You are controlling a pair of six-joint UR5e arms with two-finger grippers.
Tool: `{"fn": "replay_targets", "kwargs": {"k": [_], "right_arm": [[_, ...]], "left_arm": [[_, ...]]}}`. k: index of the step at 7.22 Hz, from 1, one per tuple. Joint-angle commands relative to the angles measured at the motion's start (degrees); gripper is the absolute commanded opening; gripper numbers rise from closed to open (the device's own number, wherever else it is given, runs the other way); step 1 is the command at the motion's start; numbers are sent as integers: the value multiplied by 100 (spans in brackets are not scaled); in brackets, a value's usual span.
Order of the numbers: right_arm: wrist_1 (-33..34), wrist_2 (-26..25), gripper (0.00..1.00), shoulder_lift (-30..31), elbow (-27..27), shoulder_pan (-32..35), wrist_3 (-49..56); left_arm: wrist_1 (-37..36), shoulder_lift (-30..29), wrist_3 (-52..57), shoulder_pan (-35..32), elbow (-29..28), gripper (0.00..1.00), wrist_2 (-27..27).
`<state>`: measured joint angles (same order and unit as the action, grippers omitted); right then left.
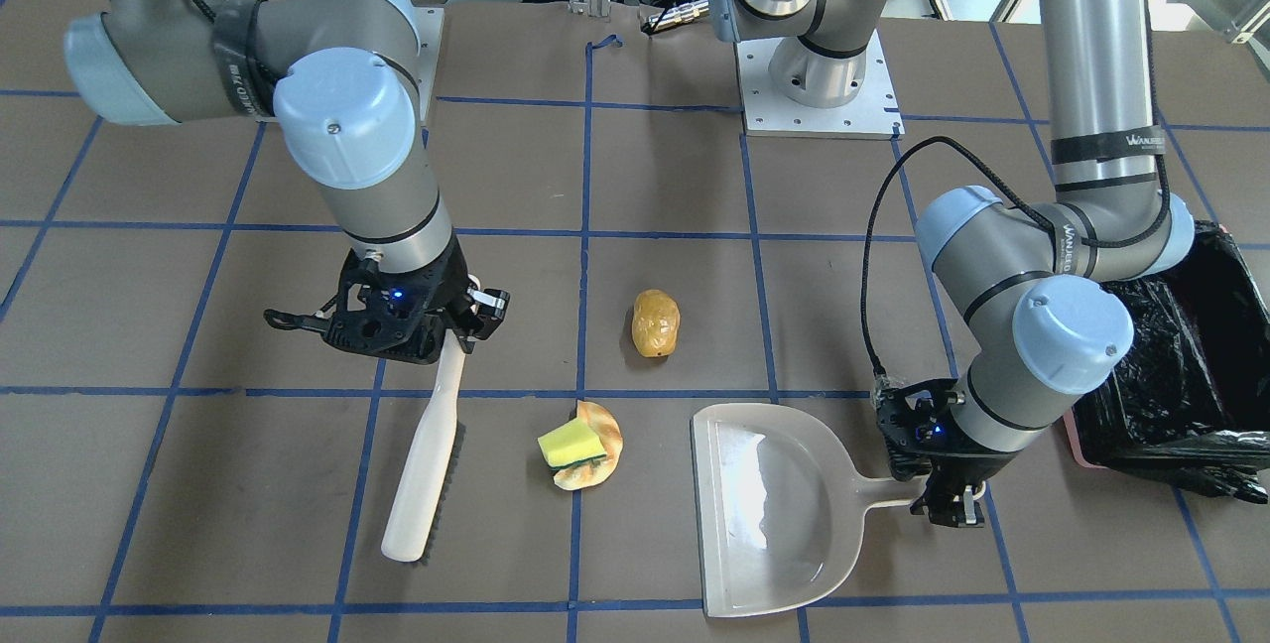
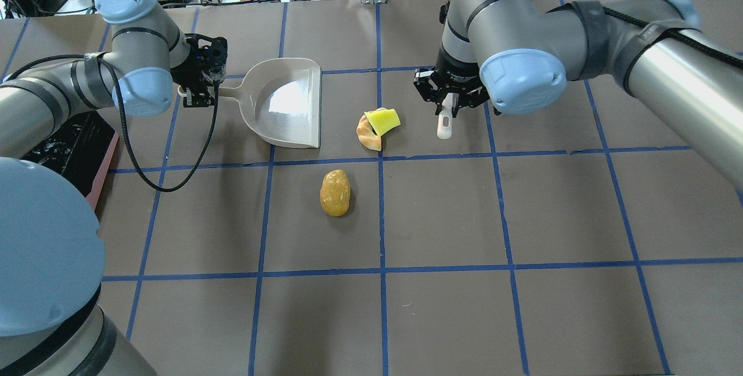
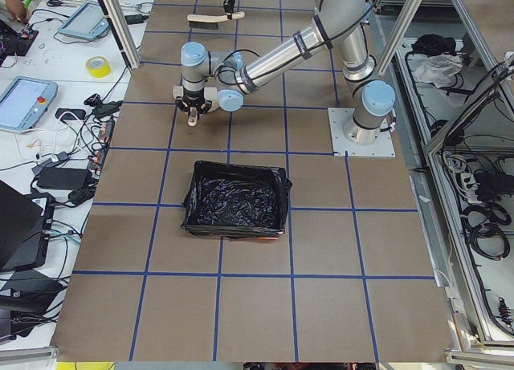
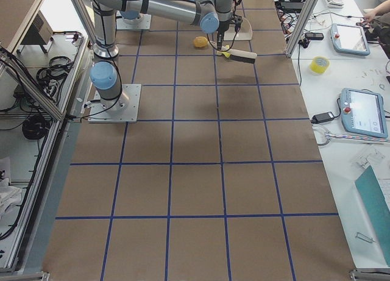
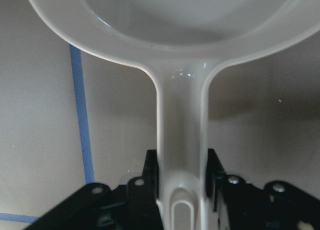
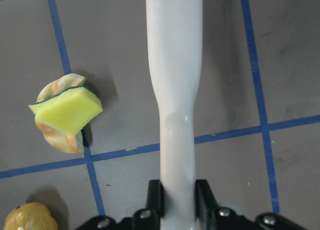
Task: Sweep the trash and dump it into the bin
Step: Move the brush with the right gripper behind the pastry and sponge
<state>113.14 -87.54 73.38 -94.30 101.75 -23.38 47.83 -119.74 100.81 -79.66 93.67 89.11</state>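
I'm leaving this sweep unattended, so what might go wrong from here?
The rounded potato lump lies off the line from brush to dustpan; a stroke may roll it past the mouth.
The sponge rests on the bread piece; a push may split them.
The left pincer grips only the dustpan's handle end, so it may tilt on the way to the bin.

Brown bench (image 1: 198, 524), gridded with blue tape lines (image 1: 585, 177). One beige dustpan (image 1: 774, 504), pan lying flat on the bench. One beige brush (image 1: 427, 474), dark bristles along one edge, well apart from the dustpan. Yellow tape roll (image 4: 319, 64) and touchscreen tablet (image 4: 364, 112) on a white side table.
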Motion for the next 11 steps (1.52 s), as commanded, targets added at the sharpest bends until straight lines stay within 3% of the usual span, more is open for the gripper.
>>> {"fn": "replay_targets", "kwargs": {"k": [1, 5, 9, 11], "right_arm": [[7, -9, 0, -253, -9, 493, -769], [68, -18, 0, -552, 8, 1065, -1590], [848, 9, 0, -930, 69, 1172, -1889], [1183, 376, 0, -1088, 140, 1189, -1968]], "left_arm": [[16, 4, -9, -15, 2, 0, 1], [42, 4, -17, -15, -7, 0, 10], [42, 4, -17, -15, -7, 0, 10], [42, 12, -44, -15, 2, 0, 10]]}}
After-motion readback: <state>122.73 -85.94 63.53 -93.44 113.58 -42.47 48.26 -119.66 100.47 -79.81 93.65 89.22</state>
